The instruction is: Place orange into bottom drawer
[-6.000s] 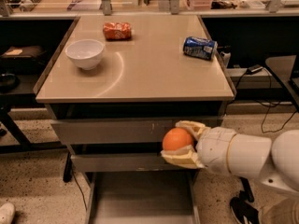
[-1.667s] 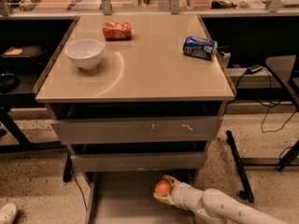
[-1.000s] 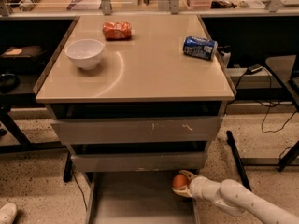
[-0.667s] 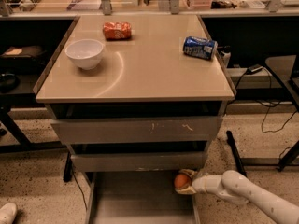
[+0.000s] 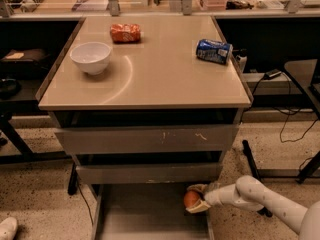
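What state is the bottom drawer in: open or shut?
Open: the drawer floor juts out below; the tool holds the orange at its right edge.

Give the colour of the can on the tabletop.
Can: blue, camera view; gripper holds the orange over the bottom drawer.

Plastic jaws, smooth orange (image 5: 192,199) over metal drawer (image 5: 145,215)

Low R: end effector (image 5: 196,200) at R edge of open bottom drawer (image 5: 145,214), fingers (image 5: 200,208) clasping orange (image 5: 190,199); bowl (image 5: 91,57), can (image 5: 213,51), snack bag (image 5: 125,32) on bench (image 5: 165,81).
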Robot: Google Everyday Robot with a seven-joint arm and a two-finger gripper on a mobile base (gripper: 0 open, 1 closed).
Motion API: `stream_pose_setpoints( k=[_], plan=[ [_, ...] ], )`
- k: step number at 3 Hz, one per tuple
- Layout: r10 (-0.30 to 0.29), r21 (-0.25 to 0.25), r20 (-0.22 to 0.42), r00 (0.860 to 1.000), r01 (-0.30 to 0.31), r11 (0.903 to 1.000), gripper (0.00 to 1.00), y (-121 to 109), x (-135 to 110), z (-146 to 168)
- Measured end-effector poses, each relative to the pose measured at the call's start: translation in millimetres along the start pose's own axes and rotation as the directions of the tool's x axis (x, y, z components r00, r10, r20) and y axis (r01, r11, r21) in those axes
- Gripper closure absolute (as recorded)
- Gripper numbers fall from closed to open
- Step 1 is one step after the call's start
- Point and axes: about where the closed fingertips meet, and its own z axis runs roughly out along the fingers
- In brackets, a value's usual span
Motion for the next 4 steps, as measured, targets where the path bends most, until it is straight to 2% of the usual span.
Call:
stream_pose_setpoints(
  k=[2,3,4],
  plan=[
    [-0.004,0.008,-0.009,1.0,0.004,1.0,1.0,8.2,2.1,2.1],
    [-0.009,-0.01,-0.005,1.0,0.009,0.9999,1.0,45.6,14.4,13.0],
    [-0.057,-0.04,0.006,0.998,0.057,0.9976,1.0,70.2,10.3,32.9]
  ],
)
